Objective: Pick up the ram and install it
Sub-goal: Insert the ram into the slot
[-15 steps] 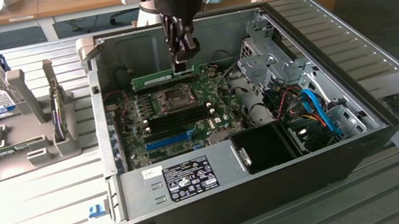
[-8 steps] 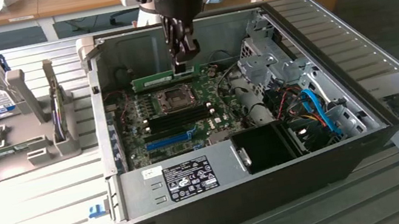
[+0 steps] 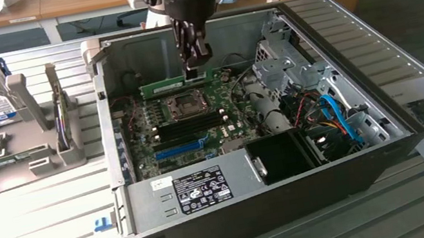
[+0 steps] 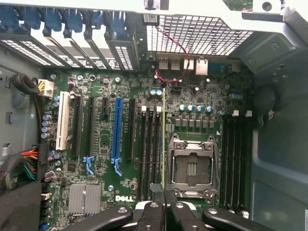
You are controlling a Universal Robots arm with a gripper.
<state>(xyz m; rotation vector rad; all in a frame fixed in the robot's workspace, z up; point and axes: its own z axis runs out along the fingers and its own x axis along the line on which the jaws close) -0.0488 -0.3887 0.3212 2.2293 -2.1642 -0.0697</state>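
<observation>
**Ram pinched in the gripper, held on edge above the slots**

You are working inside the open case (image 3: 256, 222), which lies on its side with the board (image 4: 103, 159) facing up; the black slots (image 4: 144, 149) sit just beside the socket (image 4: 191, 166). The ram (image 3: 177, 84) hangs over the board, long edge level and contacts down; in the wrist view it runs edge-on in line with the slot nearest the socket. Whether it touches that slot you cannot tell from here.

The gripper (image 3: 192, 63) is closed on the ram's upper edge, off-centre, nearer the end away from the case's rear ports.

Expect the ram to be very light, thin and stiff along its length, yet easy to twist or crack if loaded off-centre; its faces are smooth and carry small chips, so it may slip or tilt in a narrow pinch. Take it by the top edge at mid-length, flat pads on both faces, clear of the contacts; treat it as fragile.
</observation>
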